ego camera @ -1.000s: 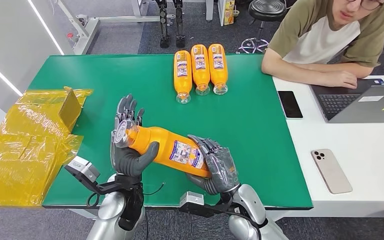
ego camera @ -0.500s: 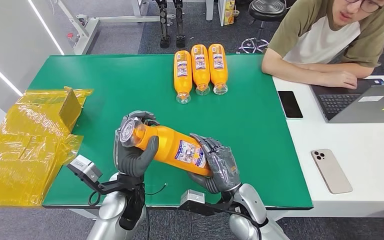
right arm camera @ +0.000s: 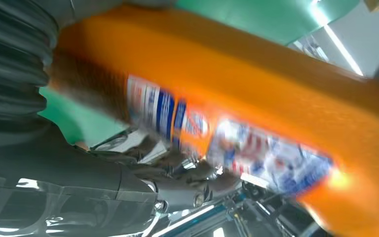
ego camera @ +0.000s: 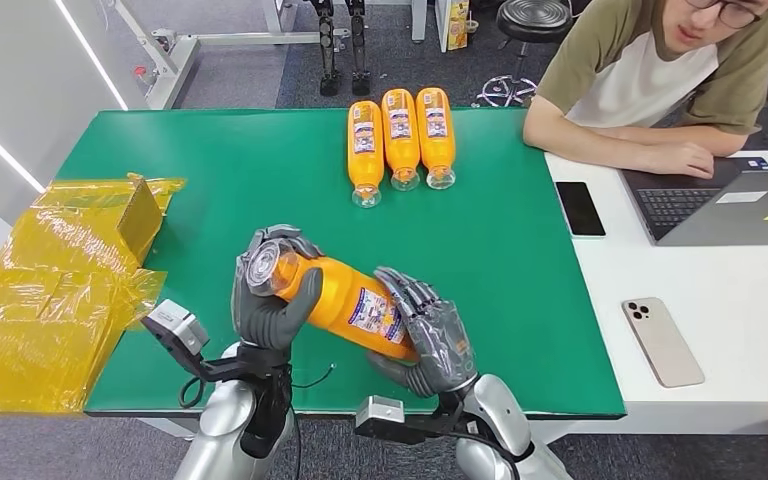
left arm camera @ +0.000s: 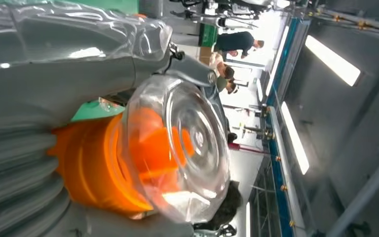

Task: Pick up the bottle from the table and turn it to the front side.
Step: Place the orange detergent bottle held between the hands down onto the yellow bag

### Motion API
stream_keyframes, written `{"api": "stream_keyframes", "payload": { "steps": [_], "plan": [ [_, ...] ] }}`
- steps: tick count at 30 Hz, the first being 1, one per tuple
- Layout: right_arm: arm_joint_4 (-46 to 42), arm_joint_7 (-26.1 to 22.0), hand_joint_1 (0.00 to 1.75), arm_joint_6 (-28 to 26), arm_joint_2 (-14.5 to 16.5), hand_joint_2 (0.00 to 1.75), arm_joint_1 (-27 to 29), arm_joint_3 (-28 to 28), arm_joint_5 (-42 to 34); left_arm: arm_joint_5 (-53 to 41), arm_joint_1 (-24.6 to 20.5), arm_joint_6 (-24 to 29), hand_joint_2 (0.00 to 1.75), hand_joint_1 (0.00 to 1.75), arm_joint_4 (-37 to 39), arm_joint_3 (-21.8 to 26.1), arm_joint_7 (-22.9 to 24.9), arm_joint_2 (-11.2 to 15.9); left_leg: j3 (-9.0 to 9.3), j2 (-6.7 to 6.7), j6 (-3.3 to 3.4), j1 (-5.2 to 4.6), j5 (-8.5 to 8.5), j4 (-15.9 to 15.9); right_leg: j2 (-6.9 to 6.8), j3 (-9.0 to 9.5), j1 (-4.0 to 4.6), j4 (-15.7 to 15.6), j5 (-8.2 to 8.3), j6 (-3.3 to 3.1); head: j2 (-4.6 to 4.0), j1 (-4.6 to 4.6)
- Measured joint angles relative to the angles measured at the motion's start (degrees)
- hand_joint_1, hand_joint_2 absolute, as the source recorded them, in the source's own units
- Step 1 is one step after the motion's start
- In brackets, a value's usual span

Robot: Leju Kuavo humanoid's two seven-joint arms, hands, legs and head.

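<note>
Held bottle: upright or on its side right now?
On its side. The bottle lies roughly level above the table, left hand gripping the cap end, right hand holding the base end.

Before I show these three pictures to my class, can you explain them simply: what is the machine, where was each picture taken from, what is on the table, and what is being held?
The machine is a humanoid robot with two silver arms ending in many-fingered hands. The wide picture comes from a camera high on its body, looking down. The other two come from cameras at its wrists, so they look turned and very close.

Both hands hold one orange bottle above the green table: the left hand grips the clear cap end, the right hand the base end. The left wrist view shows that cap close up.

On the table lie three more bottles side by side, and crumpled yellow plastic. A person sits by a laptop and two phones.
</note>
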Motion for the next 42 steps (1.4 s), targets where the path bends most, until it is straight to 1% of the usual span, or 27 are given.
{"api": "stream_keyframes", "payload": {
  "steps": [5, 9, 12, 14, 18, 19, 21, 23, 25, 27, 30, 31, 32, 34, 35, 39, 42],
  "plan": [
    [-0.1, -1.7, 0.0, -4.5, 0.2, 1.75, 0.3, 0.0, -3.1, 0.0, 0.0, 1.9, 1.75, 1.75, 0.1, 0.0, -0.2, 0.0, 0.0, 0.0, 0.0, 0.0, 0.0, 0.0, 0.0, 0.01, 0.0, 0.0, 0.0, 0.0, 0.0, -0.01],
    [-1.0, -5.3, 0.0, -9.4, 0.9, 1.75, 1.3, -0.7, -7.4, -0.4, 0.0, 4.9, 1.75, 1.75, 0.0, 0.0, -0.2, 0.1, 0.0, -0.01, 0.0, 0.0, 0.0, 0.0, -0.01, 0.0, 0.0, 0.0, 0.0, 0.0, 0.0, 0.01],
    [-3.0, -10.0, 0.0, -10.3, 2.4, 1.75, 3.0, -2.7, -10.8, -1.2, -0.1, 9.1, 1.75, 1.75, -0.1, 0.1, -0.8, 0.8, 0.0, 0.0, 0.0, 0.01, 0.0, 0.0, 0.01, -0.02, 0.0, 0.0, 0.0, 0.0, -0.01, 0.01],
    [-4.4, -13.5, 0.0, -10.3, 3.9, 1.75, 4.5, -4.3, -13.4, -3.3, -0.2, 14.6, 1.75, 1.75, -0.7, 0.4, -1.3, 1.5, 0.0, 0.0, 0.0, 0.01, 0.0, 0.0, 0.0, -0.02, 0.01, 0.0, 0.0, -0.01, 0.0, 0.01],
    [-7.3, -20.1, 0.0, -10.3, 7.5, 1.75, 7.8, -7.1, -19.6, -14.3, -0.5, 30.3, 1.75, 1.75, -3.3, 1.8, 0.2, 3.6, 0.01, 0.01, -0.02, 0.03, 0.0, -0.1, 0.02, -0.03, 0.02, 0.1, -0.01, -0.02, 0.0, -0.01],
    [-8.0, -21.4, 0.0, -10.3, 8.3, 1.75, 8.5, -7.6, -21.3, -18.1, -0.7, 33.5, 1.75, 1.75, -4.0, 2.4, 1.2, 4.3, 0.01, 0.01, -0.02, 0.03, 0.01, -0.1, 0.02, -0.03, 0.02, 0.1, -0.02, -0.03, 0.0, 0.0],
    [-9.9, -22.9, 0.0, -10.3, 9.9, 1.75, 9.8, -8.5, -23.9, -26.5, -1.3, 37.9, 1.75, 1.75, -5.1, 3.9, 3.3, 5.9, 0.01, 0.01, -0.04, 0.03, 0.02, -0.1, 0.01, -0.03, 0.02, 0.1, -0.02, -0.03, 0.0, -0.01],
    [-12.4, -23.3, 0.0, -10.3, 11.5, 1.75, 10.7, -9.3, -25.5, -35.1, -1.9, 39.7, 1.75, 1.75, -5.5, 6.1, 5.3, 7.5, 0.02, 0.04, -0.05, 0.03, 0.04, -0.1, 0.02, -0.03, 0.02, 0.1, -0.02, -0.04, -0.01, 0.0],
    [-14.7, -23.3, 0.0, -10.3, 12.9, 1.75, 11.1, -10.2, -26.4, -41.8, -2.9, 40.1, 1.75, 1.75, -5.5, 8.7, 6.8, 9.0, 0.04, 0.07, -0.07, 0.03, 0.06, -0.1, 0.03, -0.04, 0.03, 0.1, -0.01, -0.05, -0.01, 0.01],
    [-16.0, -23.3, 0.0, -10.3, 13.6, 1.75, 11.3, -10.8, -26.8, -45.3, -3.7, 40.2, 1.75, 1.75, -5.3, 10.2, 7.7, 9.8, 0.04, 0.07, -0.06, 0.02, 0.08, -0.1, 0.03, -0.04, 0.04, 0.1, 0.0, -0.05, -0.01, 0.01],
    [-16.2, -23.4, 0.0, -10.3, 13.8, 1.75, 11.3, -10.9, -26.9, -46.2, -4.0, 40.2, 1.75, 1.75, -5.3, 10.5, 8.0, 9.9, 0.04, 0.07, -0.06, 0.02, 0.09, -0.1, 0.03, -0.03, 0.04, 0.1, 0.0, -0.05, 0.0, 0.01],
    [-16.6, -23.4, 0.0, -10.3, 14.0, 1.75, 11.2, -11.1, -27.1, -49.5, -5.0, 40.2, 1.75, 1.75, -4.7, 11.5, 9.0, 10.5, 0.04, 0.06, -0.07, 0.02, 0.1, -0.1, 0.03, -0.03, 0.03, 0.1, 0.02, -0.07, 0.0, 0.01],
    [-17.5, -23.4, 0.0, -10.3, 14.4, 1.75, 11.2, -11.7, -27.6, -54.6, -7.9, 40.2, 1.75, 1.75, -2.3, 13.3, 10.4, 11.9, 0.03, 0.05, -0.07, 0.02, 0.14, -0.1, 0.01, -0.03, 0.03, 0.1, 0.06, -0.09, 0.0, 0.01],
    [-19.7, -23.4, 0.0, -10.3, 15.3, 1.75, 11.0, -12.9, -28.6, -65.7, -15.5, 40.2, 1.75, 1.75, 4.7, 16.8, 13.8, 15.1, 0.03, 0.0, -0.07, 0.02, 0.24, 0.0, -0.04, -0.03, 0.03, 0.1, 0.15, -0.11, 0.0, 0.02],
    [-20.5, -23.4, 0.0, -10.3, 15.5, 1.75, 11.0, -13.3, -29.0, -68.4, -19.1, 40.2, 1.75, 1.75, 8.9, 17.6, 14.8, 16.3, 0.02, -0.01, -0.06, 0.02, 0.28, 0.0, -0.06, -0.03, 0.03, 0.1, 0.18, -0.1, 0.0, 0.03],
    [-22.5, -23.4, 0.0, -10.3, 15.6, 1.75, 11.3, -14.0, -29.1, -73.3, -27.6, 39.7, 1.75, 1.75, 21.2, 17.1, 18.1, 18.1, 0.03, 0.02, -0.09, 0.01, 0.31, 0.0, 0.0, -0.04, 0.02, 0.1, 0.23, -0.08, 0.0, 0.03],
    [-24.2, -23.4, 0.0, -10.3, 15.8, 1.75, 12.1, -14.5, -28.5, -77.4, -31.8, 38.2, 1.75, 1.75, 29.0, 15.5, 21.7, 19.0, 0.03, 0.06, -0.09, 0.01, 0.31, 0.0, 0.06, -0.05, 0.02, 0.1, 0.24, -0.08, 0.0, 0.04]
  ]
}}
